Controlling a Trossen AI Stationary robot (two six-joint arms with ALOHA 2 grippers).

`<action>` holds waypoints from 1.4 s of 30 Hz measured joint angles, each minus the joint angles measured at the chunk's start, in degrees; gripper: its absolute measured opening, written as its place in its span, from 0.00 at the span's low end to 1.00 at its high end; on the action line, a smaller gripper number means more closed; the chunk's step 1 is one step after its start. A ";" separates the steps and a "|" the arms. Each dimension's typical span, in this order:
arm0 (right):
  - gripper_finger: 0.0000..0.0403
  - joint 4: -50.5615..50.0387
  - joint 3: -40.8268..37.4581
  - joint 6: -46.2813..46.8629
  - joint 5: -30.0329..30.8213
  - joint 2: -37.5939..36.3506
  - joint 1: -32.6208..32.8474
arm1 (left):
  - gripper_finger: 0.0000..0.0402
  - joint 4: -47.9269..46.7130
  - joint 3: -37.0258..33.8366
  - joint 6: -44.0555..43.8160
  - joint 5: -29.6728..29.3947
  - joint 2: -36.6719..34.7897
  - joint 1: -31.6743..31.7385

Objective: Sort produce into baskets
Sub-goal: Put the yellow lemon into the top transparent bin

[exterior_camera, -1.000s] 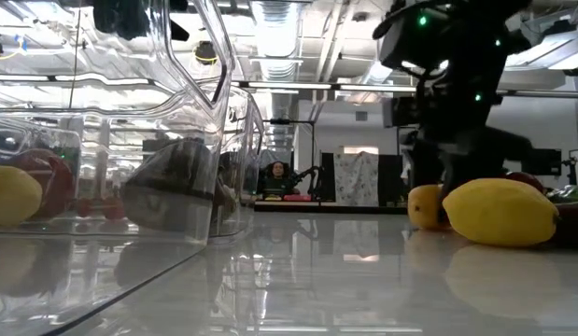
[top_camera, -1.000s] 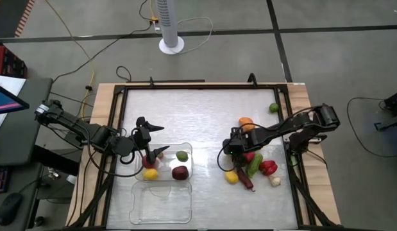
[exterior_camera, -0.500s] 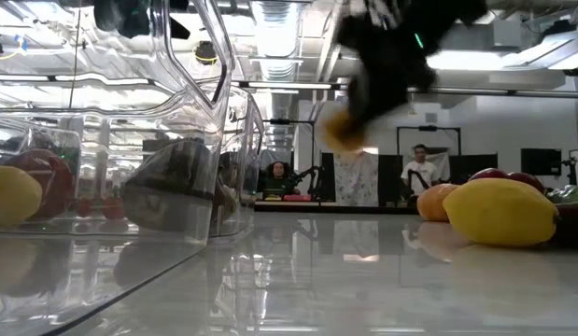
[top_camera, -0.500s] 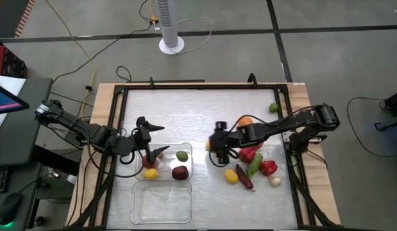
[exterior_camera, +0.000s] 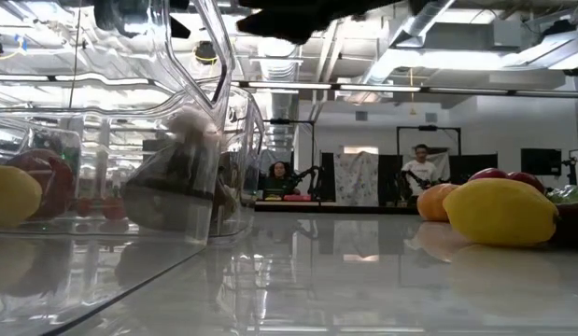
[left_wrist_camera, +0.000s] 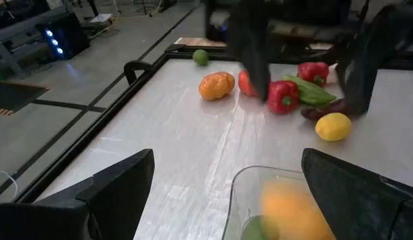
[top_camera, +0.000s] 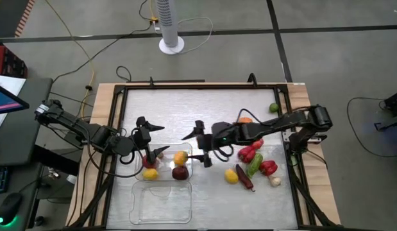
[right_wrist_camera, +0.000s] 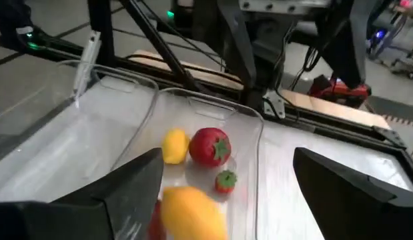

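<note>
The right tool hangs with its dark fingers spread wide at the edge of the upper clear plastic rectangular bin, gripping nothing. Just beneath its fingertips a round orange fruit is falling into that bin, blurred in both wrist views, beside a dark red round fruit, a small yellow piece and a small red strawberry-like piece. The left tool waits over the same bin's far side, its fingers likewise parted and empty. A second clear bin lies just below the first on the pale shiny counter. The remaining produce is clustered to the right: a yellow lemon, a green pod, red peppers, a dark purple long piece, a white garlic-like piece, an orange piece, and a green lime near the counter's corner.
</note>
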 joint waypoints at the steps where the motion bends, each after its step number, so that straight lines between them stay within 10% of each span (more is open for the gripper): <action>1: 0.90 -1.39 0.91 -0.02 -0.11 0.77 -0.31 | 0.92 -0.02 0.00 0.00 0.02 0.00 0.00; 8: 0.91 -30.37 8.43 2.71 3.43 0.51 -0.73 | 0.92 -1.40 0.00 -1.40 0.42 -0.02 -0.09; 18: 0.91 -53.38 -4.92 24.35 9.56 -4.02 6.13 | 0.92 -2.23 0.00 -2.23 0.55 -0.02 -0.09; 29: 0.91 -42.38 -9.06 31.52 10.79 -8.76 19.29 | 0.92 -2.23 0.00 -3.82 0.50 -0.02 -0.09; 42: 0.89 -45.79 -9.81 30.18 12.24 4.45 21.13 | 0.92 -3.28 0.00 -4.96 0.44 -0.02 -0.09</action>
